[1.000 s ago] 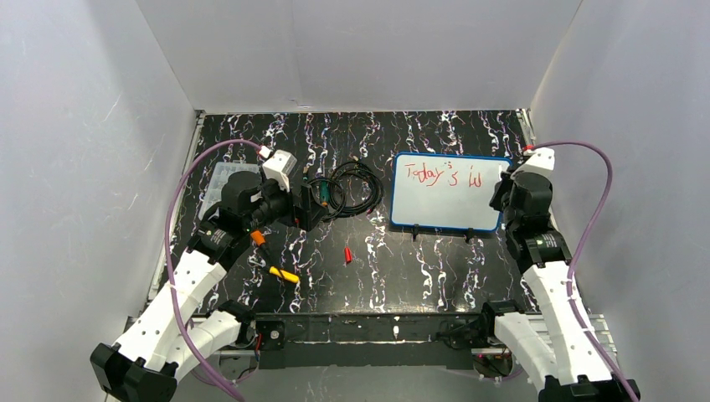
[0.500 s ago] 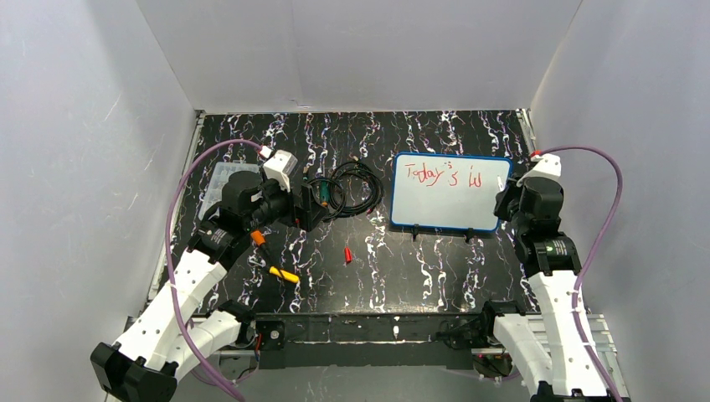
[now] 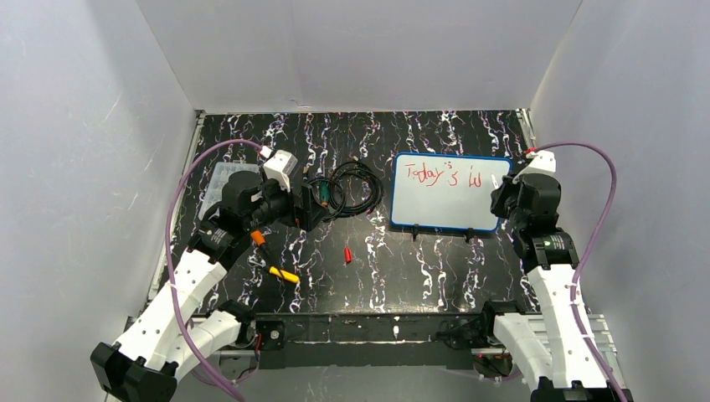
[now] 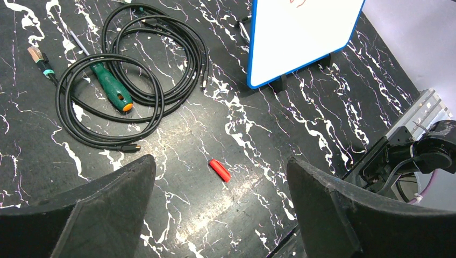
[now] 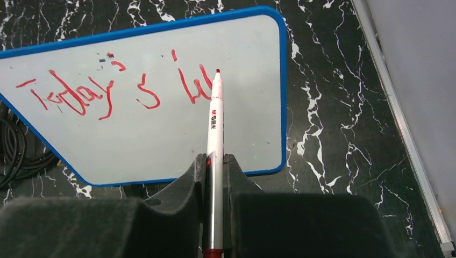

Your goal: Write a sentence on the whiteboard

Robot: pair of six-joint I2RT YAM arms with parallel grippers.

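The whiteboard (image 3: 448,201), white with a blue frame, stands on the right of the table. It also shows in the right wrist view (image 5: 161,134) and the left wrist view (image 4: 296,37). The sentence (image 3: 439,176) is red lettering reading "Today's" plus a few more strokes (image 5: 107,91). My right gripper (image 5: 215,164) is shut on a white marker (image 5: 215,123) at the board's right edge (image 3: 502,194). The marker's red tip lies just right of the last stroke; I cannot tell if it touches. My left gripper (image 4: 219,162) hangs open and empty over the table (image 3: 306,209).
A red cap (image 3: 347,255) lies mid-table, below my left gripper (image 4: 219,170). A black cable coil (image 3: 352,188) with a green-handled screwdriver (image 4: 112,90) lies left of the board. A clear plastic box (image 3: 222,180) and orange- and yellow-handled tools lie at the left.
My right gripper with the marker has drawn slightly back and to the right from the board, then eased a little left. The lettering looks the same. The left arm has not moved.
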